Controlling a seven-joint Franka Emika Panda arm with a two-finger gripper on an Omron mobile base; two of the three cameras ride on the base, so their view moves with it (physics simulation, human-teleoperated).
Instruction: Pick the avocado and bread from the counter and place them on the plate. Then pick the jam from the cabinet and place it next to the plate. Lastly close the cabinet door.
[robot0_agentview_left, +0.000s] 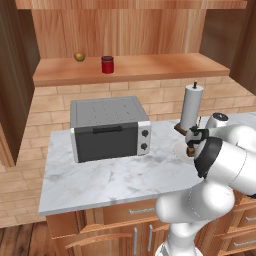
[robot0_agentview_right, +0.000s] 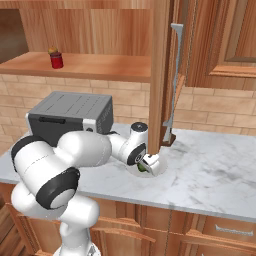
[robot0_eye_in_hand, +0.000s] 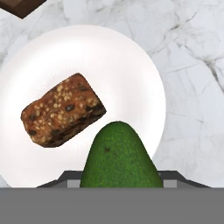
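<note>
Over the plate (robot0_eye_in_hand: 131, 57) near the counter's (robot0_eye_in_hand: 192, 87) back edge: my gripper (robot0_agentview_right: 148, 164) clamped on the avocado (robot0_eye_in_hand: 119, 157), bread (robot0_eye_in_hand: 61, 110) already lying mid-plate. Avocado looks firm, light, skin smooth & rounded, so prob. slippery; I judge a hold across its widest part safest.

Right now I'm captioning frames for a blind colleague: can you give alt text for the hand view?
A dark green avocado fills the lower centre, close to the camera, over a round white plate. A seeded brown bread chunk lies on the plate, which sits on the marble counter.
</note>
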